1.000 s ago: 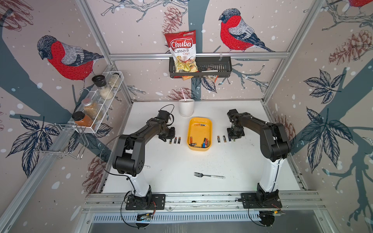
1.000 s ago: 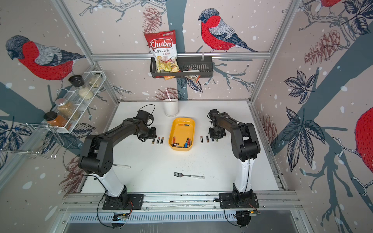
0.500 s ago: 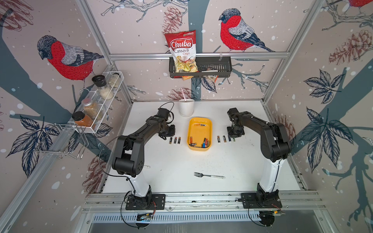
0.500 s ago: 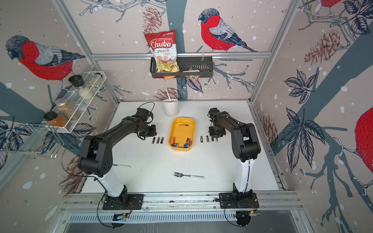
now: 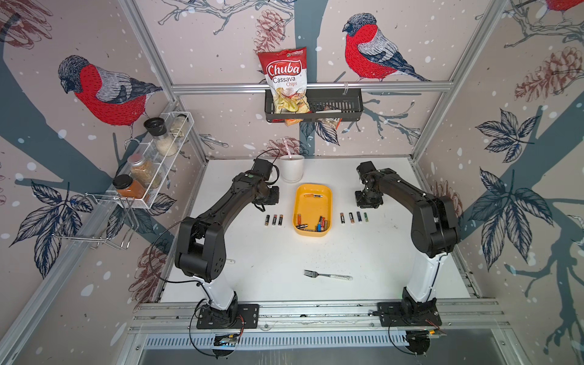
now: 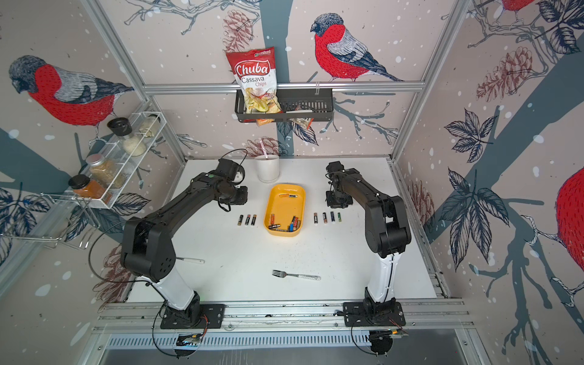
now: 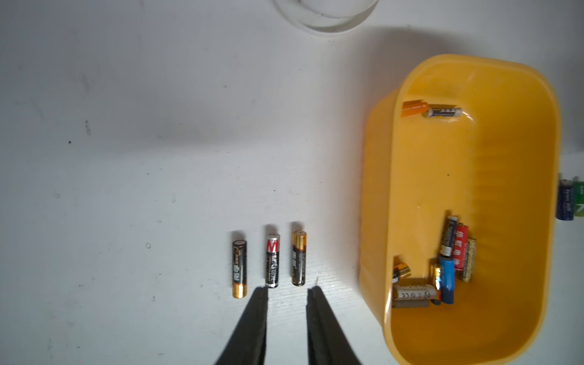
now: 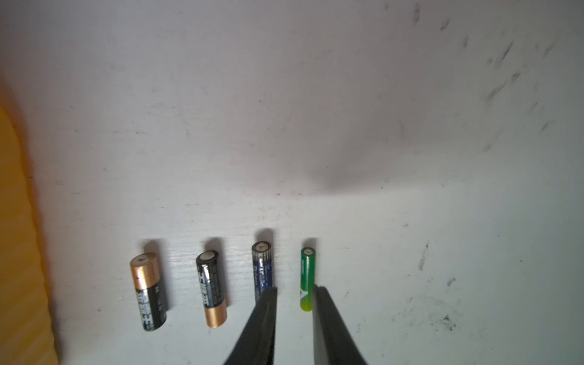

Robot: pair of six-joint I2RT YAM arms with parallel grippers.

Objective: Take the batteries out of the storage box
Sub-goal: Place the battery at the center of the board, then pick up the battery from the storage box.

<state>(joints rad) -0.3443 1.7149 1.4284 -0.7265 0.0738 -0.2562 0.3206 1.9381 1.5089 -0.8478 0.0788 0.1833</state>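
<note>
1. In both top views the yellow box (image 5: 314,208) (image 6: 286,207) is seen mid-table (image 5: 284,252). A heap of batteries (image 5: 320,222) lies at its near end and two more (image 5: 313,195) at its far end. A row of three (image 5: 274,219) is laid out left of the box and a row of four (image 5: 354,217) right of it.
2. In the left wrist view the left jaws are seen slightly parted and empty, beside the row of three. The heap (image 7: 452,259) is crowded against the box wall (image 7: 373,189).
3. In the right wrist view the right jaws are narrowly parted with nothing clamped. A green battery (image 8: 306,278) lies on the table between their tips.
4. The batteries are judged light, stiff, smooth and apt to roll. Each is best taken across mid-barrel, topmost first.
</note>
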